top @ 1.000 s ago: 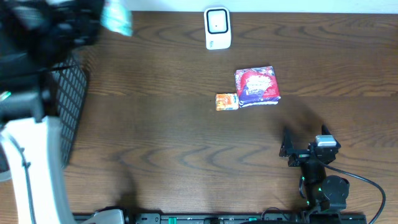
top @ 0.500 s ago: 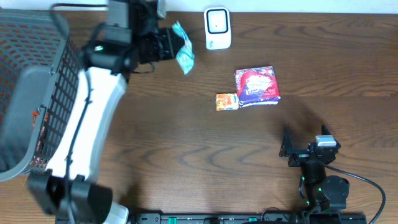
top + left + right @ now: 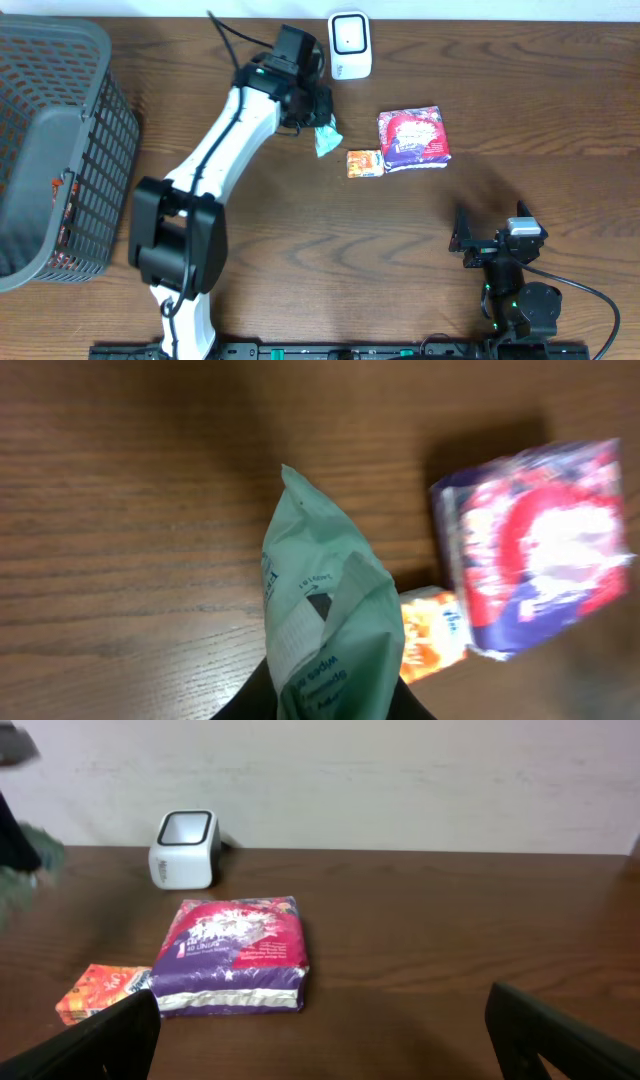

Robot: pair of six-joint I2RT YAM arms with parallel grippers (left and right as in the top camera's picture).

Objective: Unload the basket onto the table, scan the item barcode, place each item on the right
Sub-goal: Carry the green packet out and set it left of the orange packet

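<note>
Overhead is showing my left claw (image 3: 318, 116) pinching a pale green plastic packet (image 3: 326, 137) by one end, so that the packet is hanging over the brown wooden table (image 3: 250, 260), just nearer than the white box-shaped barcode scanner (image 3: 349, 45) and just left of a small orange packet (image 3: 365, 163) and a purple-and-red foil bag (image 3: 413, 138). From the left wrist camera I am seeing the green packet (image 3: 325, 630) running away from my nearly closed fingers (image 3: 245, 705), which are squeezing its end between them, though the contact itself is sitting at the frame's bottom edge. I am judging it to be light and limp: the film is creasing and folding along its length, so it is likely bending and swinging rather than holding a flat face. The film is also looking smooth, so I am expecting it to slide under a loose pinch. I am thinking the flat sealed end is the right place to hold, leaving the printed panel uncovered; some print and a dark mark are showing there, but I am not making out a barcode. My right claw (image 3: 478, 240) is waiting at the near right, well apart from everything, with its fingers (image 3: 100, 1040) spread wide and gripping nothing. A dark mesh basket (image 3: 60, 150) is sitting at the far left.
</note>
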